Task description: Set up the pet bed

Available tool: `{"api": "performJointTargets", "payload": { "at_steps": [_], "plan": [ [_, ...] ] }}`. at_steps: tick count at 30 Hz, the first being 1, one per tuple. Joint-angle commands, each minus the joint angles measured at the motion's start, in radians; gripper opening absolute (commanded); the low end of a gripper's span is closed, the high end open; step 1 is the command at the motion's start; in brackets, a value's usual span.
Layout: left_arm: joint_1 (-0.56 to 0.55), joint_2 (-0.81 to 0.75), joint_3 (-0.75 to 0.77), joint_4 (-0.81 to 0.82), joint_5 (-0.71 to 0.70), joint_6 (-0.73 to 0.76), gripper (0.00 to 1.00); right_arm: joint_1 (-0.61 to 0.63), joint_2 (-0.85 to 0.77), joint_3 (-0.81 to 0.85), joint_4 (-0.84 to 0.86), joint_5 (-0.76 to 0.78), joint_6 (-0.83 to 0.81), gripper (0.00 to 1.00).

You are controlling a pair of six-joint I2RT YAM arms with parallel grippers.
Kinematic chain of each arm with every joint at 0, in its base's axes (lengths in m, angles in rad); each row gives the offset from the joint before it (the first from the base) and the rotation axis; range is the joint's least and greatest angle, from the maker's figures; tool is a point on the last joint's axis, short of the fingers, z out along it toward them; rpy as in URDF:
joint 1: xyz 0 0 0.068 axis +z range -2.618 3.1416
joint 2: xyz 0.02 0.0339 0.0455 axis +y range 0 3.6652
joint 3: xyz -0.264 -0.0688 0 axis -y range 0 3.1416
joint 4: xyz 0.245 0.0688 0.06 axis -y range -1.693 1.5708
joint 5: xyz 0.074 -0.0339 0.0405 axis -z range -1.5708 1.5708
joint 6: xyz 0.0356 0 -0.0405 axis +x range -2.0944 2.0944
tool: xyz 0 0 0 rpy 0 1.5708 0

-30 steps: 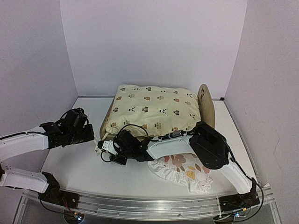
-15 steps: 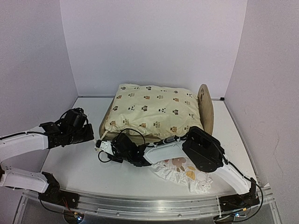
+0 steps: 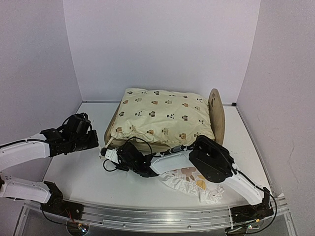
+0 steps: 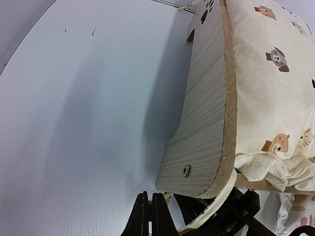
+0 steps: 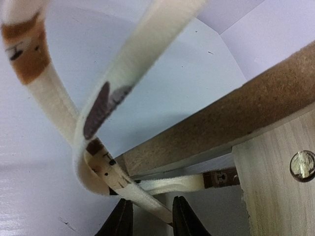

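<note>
Standing in the middle of the worktop (image 3: 78, 172), the pet bed (image 3: 217, 118) has its arched headboard to the right in the top view and its low footboard (image 4: 206, 113) to the left. A cream animal-print cushion (image 3: 162, 115) lies on it and bulges over the frame. The right arm (image 3: 211, 157) reaches across a ruffled floral pillow (image 3: 189, 179) to the bed's near-left corner. There the right jaws stand part-open on either side of a cream printed tie (image 5: 98, 108), which runs between them with no clear pinch on it. The left jaws are pressed shut on nothing, near the footboard but apart from it. The frame looks like light, stiff, thin board, likely to skid on the smooth worktop if tugged, so a board edge seems the surest hold. The tie is limp and narrow, best nipped across its flat, close to the corner.
</note>
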Motion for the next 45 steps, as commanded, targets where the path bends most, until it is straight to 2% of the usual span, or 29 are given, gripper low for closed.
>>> {"api": "performJointTargets", "payload": {
  "at_steps": [1,13,19,27,36,43,45],
  "plan": [
    [0.005,-0.023,0.054,-0.007,0.006,0.013,0.0,-0.007,0.056,0.018,-0.064,-0.007,0.013,0.27],
    [0.006,-0.034,0.055,-0.008,0.008,0.018,0.0,-0.003,0.05,0.004,-0.064,-0.017,0.031,0.0],
    [0.007,-0.036,0.058,-0.013,0.006,0.019,0.0,0.004,0.001,-0.06,-0.042,-0.004,0.059,0.0],
    [0.007,-0.044,0.069,-0.017,0.011,0.029,0.0,0.017,-0.128,-0.231,0.006,0.008,0.137,0.0],
    [0.007,-0.055,0.091,0.039,0.112,0.078,0.0,0.032,-0.248,-0.378,0.009,0.07,0.243,0.0],
    [0.006,-0.058,0.091,0.029,0.113,0.074,0.0,0.032,-0.267,-0.4,0.021,0.039,0.247,0.0],
    [0.007,-0.062,0.093,-0.005,0.071,0.058,0.0,0.032,-0.255,-0.373,0.01,0.034,0.234,0.11]
  ]
}}
